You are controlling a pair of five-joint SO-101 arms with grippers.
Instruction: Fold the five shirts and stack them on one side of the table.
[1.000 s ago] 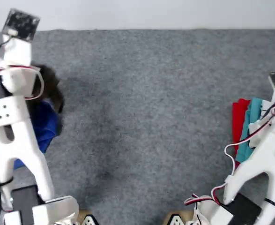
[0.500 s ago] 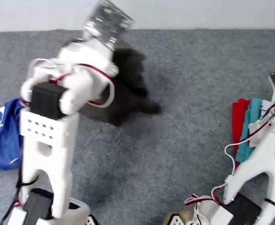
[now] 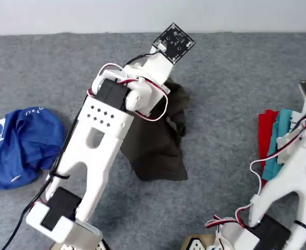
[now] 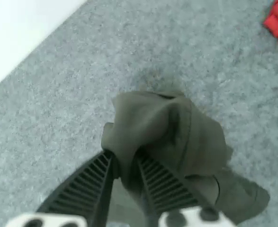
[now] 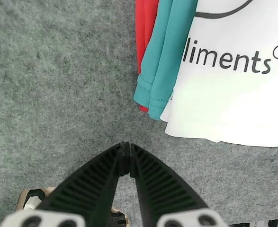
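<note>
Blue shirt [image 3: 22,143] crumpled, left of frame. Dark olive shirt [image 3: 160,151] bunched mid-frame on grey felt table [image 3: 231,78], pinched in clenched left gripper [image 4: 123,160]. Red, teal, white folded stack [image 3: 271,140] at right edge; right gripper [image 5: 125,156] closed empty near it.

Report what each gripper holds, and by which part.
Left gripper pinches the dark shirt by a bunched fold of cloth; right gripper is shut, holding nothing.

Closed right gripper [image 5: 125,150] near red, teal and white shirt stack [image 5: 214,94]
</note>
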